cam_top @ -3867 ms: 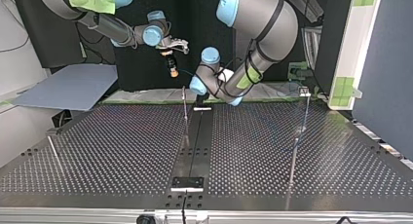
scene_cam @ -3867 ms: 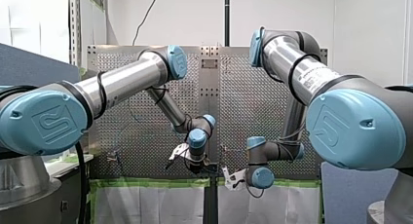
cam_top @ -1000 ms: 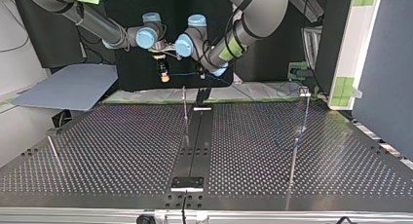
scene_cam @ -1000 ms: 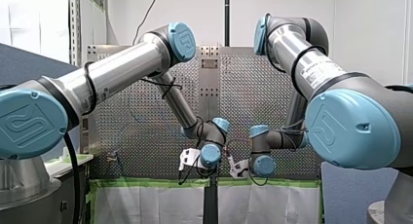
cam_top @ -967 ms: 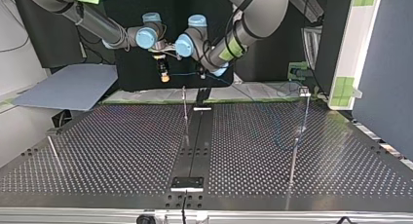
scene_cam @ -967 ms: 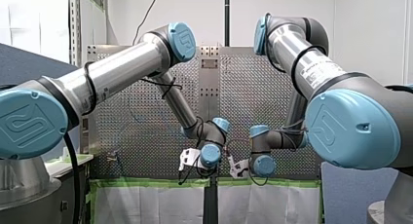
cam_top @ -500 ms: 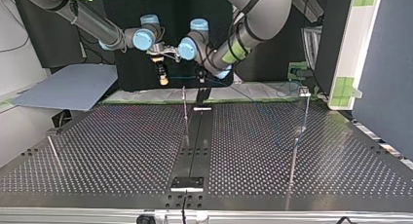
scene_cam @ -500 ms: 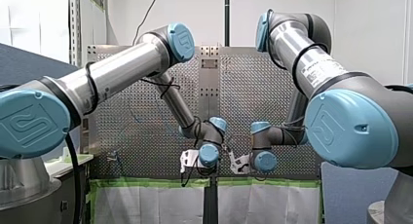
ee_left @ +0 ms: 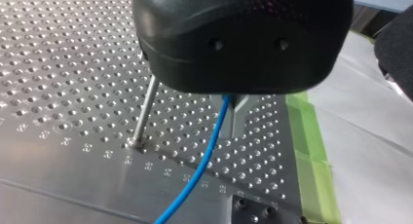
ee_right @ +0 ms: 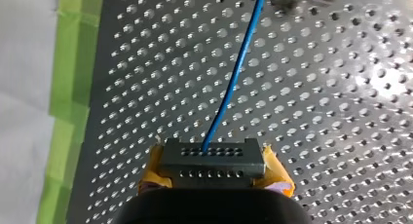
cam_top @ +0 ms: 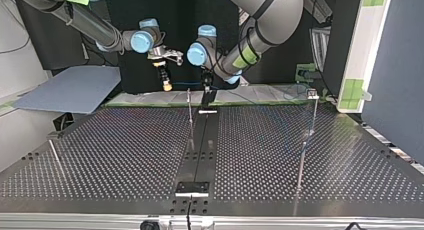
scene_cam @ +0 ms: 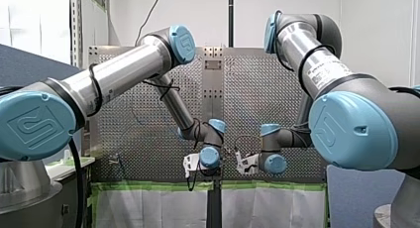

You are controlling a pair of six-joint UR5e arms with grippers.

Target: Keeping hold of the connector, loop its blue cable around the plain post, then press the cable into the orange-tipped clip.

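- At the top view's upper middle, my right claw [cam_top: 166,85] pinches the connector [ee_right: 212,163].
- Its blue cable [ee_left: 204,160] passes beneath my left claw [cam_top: 206,84], near the plain post [ee_left: 144,109]; that claw's grip I cannot tell.

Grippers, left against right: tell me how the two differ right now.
My right gripper clamps the connector; my left gripper shows only the blue cable trailing from beneath it. My right gripper has yellow pads; my left gripper looks dark throughout in the top view. The blue cable leads from both.
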